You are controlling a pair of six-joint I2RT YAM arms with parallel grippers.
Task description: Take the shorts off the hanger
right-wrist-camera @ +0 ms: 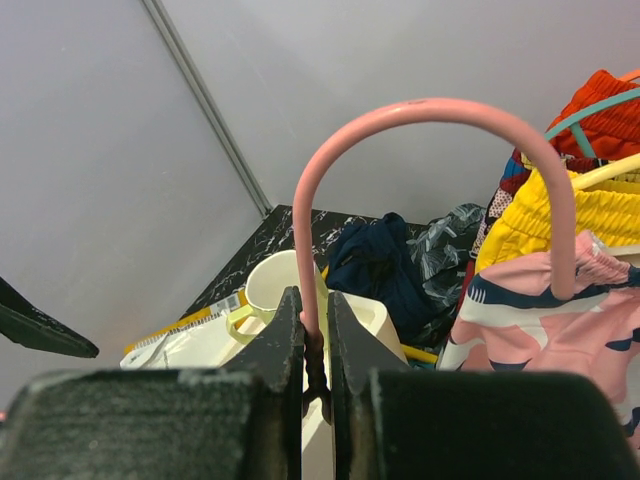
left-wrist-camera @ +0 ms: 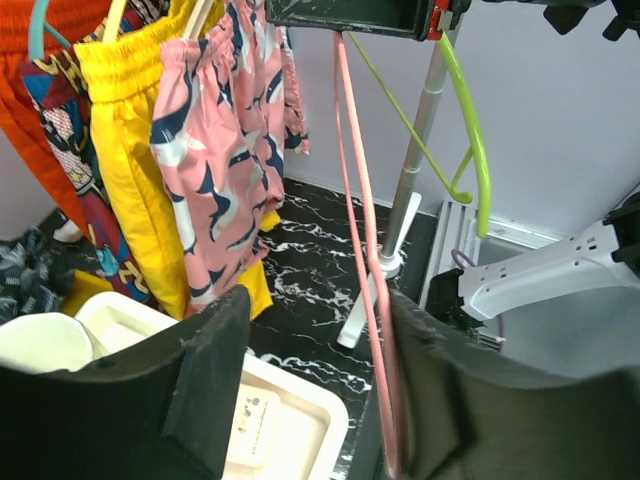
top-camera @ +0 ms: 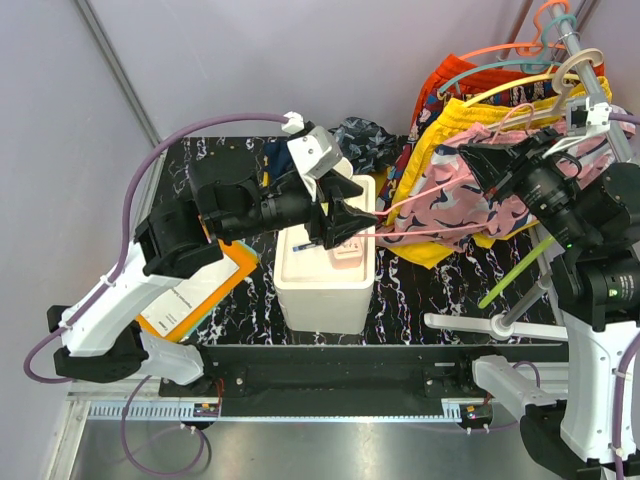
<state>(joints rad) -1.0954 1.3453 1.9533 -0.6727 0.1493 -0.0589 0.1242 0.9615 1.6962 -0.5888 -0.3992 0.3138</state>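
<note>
Across the whole view: black white-veined marble-look tabletop (top-camera: 420,290). At its R edge stands a metal garment rack (left-wrist-camera: 420,150) w/ hangers carrying yellow cloth shorts (top-camera: 470,125) and pink-and-navy floral shorts (top-camera: 450,205). Centre: white rectangular foam box (top-camera: 320,290); L arm extends over it. Behind the box, at the table's far edge, the task's shorts lie heaped on the tabletop: plain dark navy cloth shorts (right-wrist-camera: 375,265) touching charcoal shorts w/ pale grey wavy marbled print (top-camera: 365,140). Btwn the two arms: thin pink plastic hanger (right-wrist-camera: 430,105), spanning from rack side to above the box. R gripper (right-wrist-camera: 315,300): clenched on the shank below the hanger's hook, fingers pinched against it. L gripper (left-wrist-camera: 318,305): jaws apart, straddling the hanger's lower end; the pink wire runs just beside one finger, contact cannot be told. In the box: cream cup (right-wrist-camera: 275,280).
</note>
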